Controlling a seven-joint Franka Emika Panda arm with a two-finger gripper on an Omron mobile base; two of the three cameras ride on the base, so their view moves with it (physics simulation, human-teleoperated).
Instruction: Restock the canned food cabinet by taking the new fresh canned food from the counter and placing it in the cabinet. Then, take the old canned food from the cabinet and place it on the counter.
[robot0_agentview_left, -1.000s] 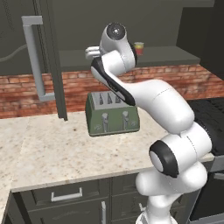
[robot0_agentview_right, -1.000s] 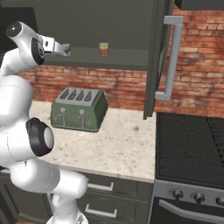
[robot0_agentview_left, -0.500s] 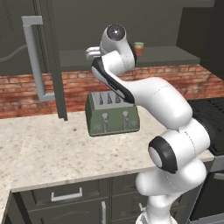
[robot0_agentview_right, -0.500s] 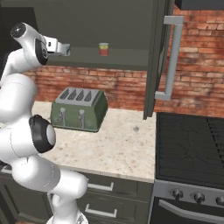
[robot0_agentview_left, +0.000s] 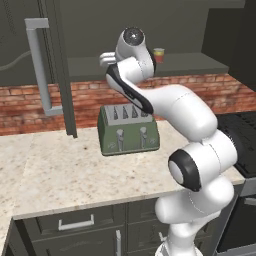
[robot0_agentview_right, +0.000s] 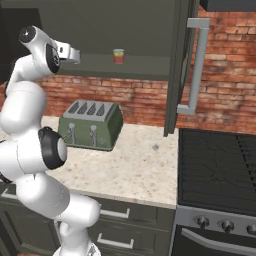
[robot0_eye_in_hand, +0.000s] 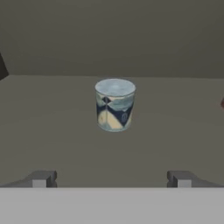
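Kitchen w/ red brick backsplash (robot0_agentview_right: 125, 97) behind a beige speckled counter (robot0_agentview_left: 60, 175), black stovetop (robot0_agentview_right: 220, 170) at the right end. A green four-slot toaster (robot0_agentview_left: 129, 130) sits on the counter against the brick. Above it, the dark grey wall cabinet (robot0_agentview_right: 150, 67) is open, its door (robot0_agentview_right: 181, 65) swung out w/ the long light-grey bar handle (robot0_agentview_right: 196, 65) facing the room.

I have the arm raised to shelf height, gripper (robot0_eye_in_hand: 111, 179) pointing into the cabinet. Fingertips (robot0_eye_in_hand: 41, 178) are spread wide apart, nothing between them.

Blue-grey can (robot0_eye_in_hand: 115, 104), pale label, grey lid: upright on the shelf, straight ahead of the gripper and centred between the fingertips in the hand view, farther in, not touching either.

Red-and-yellow can (robot0_agentview_right: 118, 56): upright on the same shelf, to the right of the hand in the right base view; also seen just right of the wrist in the left base view (robot0_agentview_left: 158, 54). Apart from the gripper.

Drawers (robot0_agentview_left: 75, 222) w/ small handles run below the counter edge.
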